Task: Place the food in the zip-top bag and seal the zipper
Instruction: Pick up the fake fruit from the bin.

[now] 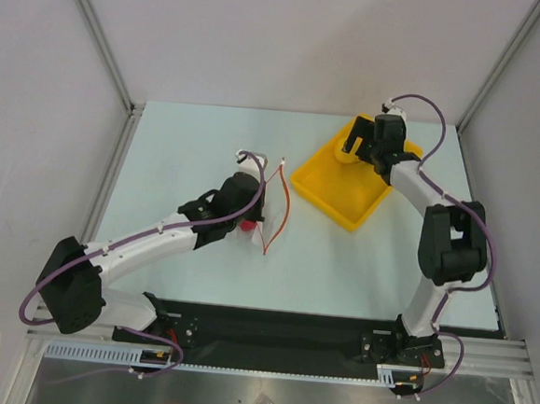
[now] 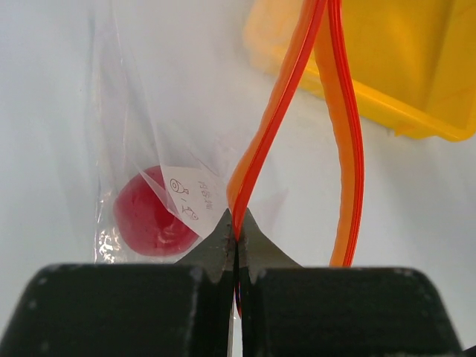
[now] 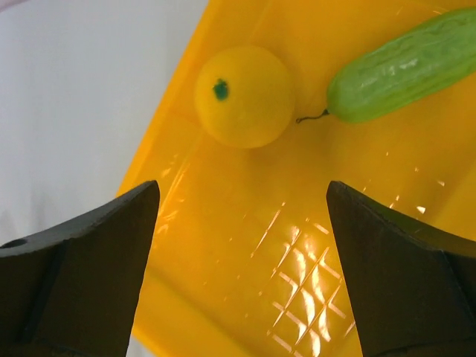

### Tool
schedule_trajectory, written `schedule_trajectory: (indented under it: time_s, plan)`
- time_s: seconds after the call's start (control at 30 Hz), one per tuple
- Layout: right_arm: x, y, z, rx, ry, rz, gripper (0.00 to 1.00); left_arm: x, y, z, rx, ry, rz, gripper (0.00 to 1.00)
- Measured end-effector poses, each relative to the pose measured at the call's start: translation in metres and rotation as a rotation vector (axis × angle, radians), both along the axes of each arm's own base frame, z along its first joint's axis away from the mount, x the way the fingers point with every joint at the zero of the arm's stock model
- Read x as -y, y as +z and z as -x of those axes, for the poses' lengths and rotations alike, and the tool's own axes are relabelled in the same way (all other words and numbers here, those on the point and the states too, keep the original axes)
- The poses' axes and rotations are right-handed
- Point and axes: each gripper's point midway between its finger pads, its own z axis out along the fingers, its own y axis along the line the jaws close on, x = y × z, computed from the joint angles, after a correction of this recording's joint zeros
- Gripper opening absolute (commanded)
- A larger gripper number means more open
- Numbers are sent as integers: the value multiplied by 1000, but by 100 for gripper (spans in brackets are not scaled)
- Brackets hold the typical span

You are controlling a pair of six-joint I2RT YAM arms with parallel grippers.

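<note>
Left hand point(image 2: 236, 239) pinched tight on one lip of zipper point(image 2: 277, 104), holding mouth of zip-top bag point(image 2: 149, 104) agape near middle of counter point(image 1: 181, 139). Red fruit point(image 2: 145, 216) inside bag. Right hand point(image 3: 242, 201) spread wide, empty, over yellow tray point(image 3: 245, 282) near far right corner. Lemon point(image 3: 244, 95) and green vegetable point(image 3: 405, 65) in tray, close, not touching. Film likely limp, slippery: grip stiffer strip. Lemon probably light, rolls: pinch across widest part.

I see: round red toy fruit point(image 2: 149, 219); clear plastic bag point(image 2: 149, 111), red-orange zipper strip point(image 2: 277, 104); round yellow toy lemon point(image 3: 244, 95), dark-green dot; long mottled-green toy vegetable point(image 3: 405, 67); bright yellow plastic tray point(image 3: 245, 260).
</note>
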Motion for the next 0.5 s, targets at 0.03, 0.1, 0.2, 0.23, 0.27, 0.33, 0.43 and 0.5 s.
schedule_trajectory:
  time_s: [0.03, 0.1, 0.2, 0.23, 0.27, 0.33, 0.43, 0.5]
  plan:
    - [0, -11, -6, -24, 10, 14, 100, 0, -1, 0, -1, 0, -1, 0]
    - [0, -32, -15, -68, 36, 42, 100, -1, -3, 1, -3, 0, -3, 0]
    - [-3, -56, -25, -123, 79, 80, 100, 0, -3, 2, -6, -4, -2, 0]
    - [-5, -61, -31, -130, 98, 92, 100, 0, -3, 2, -5, -6, 1, 0]
    - [-7, -64, -37, -136, 116, 106, 100, 0, -3, 2, -5, -8, 2, 0]
    - [-9, -68, -50, -141, 145, 138, 100, 1, -2, 2, -5, -11, 5, 0]
    - [-9, -72, -64, -149, 172, 189, 100, 1, -1, 3, -5, -14, 8, 0]
    - [-9, -74, -74, -153, 187, 218, 100, 2, 0, 3, -3, -17, 13, 0]
